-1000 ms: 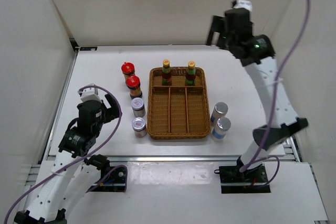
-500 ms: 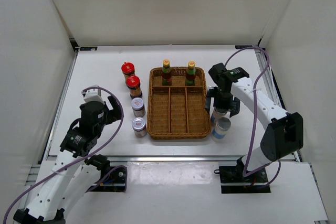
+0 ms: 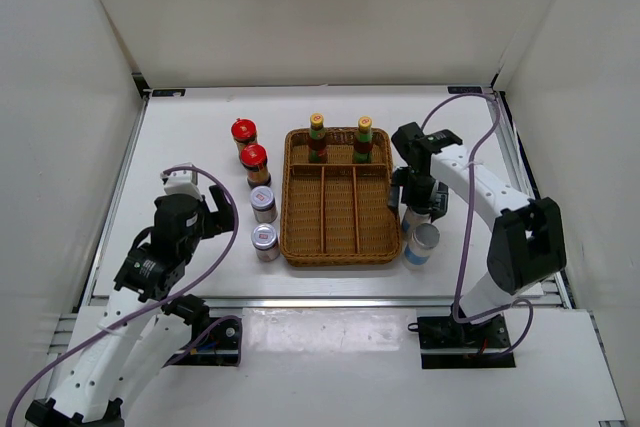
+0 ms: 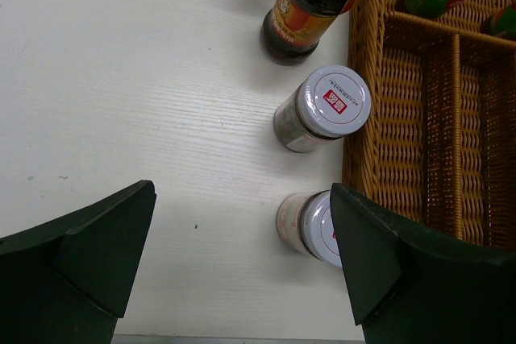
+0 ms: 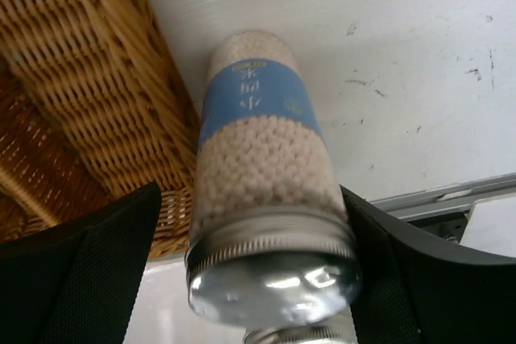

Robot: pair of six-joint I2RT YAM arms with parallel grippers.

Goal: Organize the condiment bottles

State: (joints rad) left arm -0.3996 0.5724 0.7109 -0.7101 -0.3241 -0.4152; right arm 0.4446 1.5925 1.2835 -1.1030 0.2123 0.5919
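Note:
Two red-capped jars [image 3: 244, 133] [image 3: 254, 160] and two silver-lidded brown jars [image 3: 263, 203] [image 3: 265, 240] stand left of the wicker tray [image 3: 337, 259]. Two slim yellow-capped bottles [image 3: 317, 137] [image 3: 364, 139] stand in its far compartments. Two blue-white-labelled jars [image 3: 415, 219] [image 3: 424, 243] stand at its right. My right gripper [image 3: 420, 199] is open, its jaws either side of the farther blue-white jar [image 5: 258, 159]; the right finger touches it and a gap shows at the left. My left gripper [image 4: 242, 199] is open and empty above the table, beside the nearer brown jar [image 4: 310, 227].
The wicker tray's wall [image 5: 89, 86] lies close to the left of the straddled jar. The other blue-white jar's lid [image 5: 298, 336] is just below it. The table's near edge [image 5: 451, 195] runs close by. White walls enclose the table on three sides.
My right arm has come down from high at the back and set its open jaws round the farther blue-white jar. My left gripper has shifted slightly.

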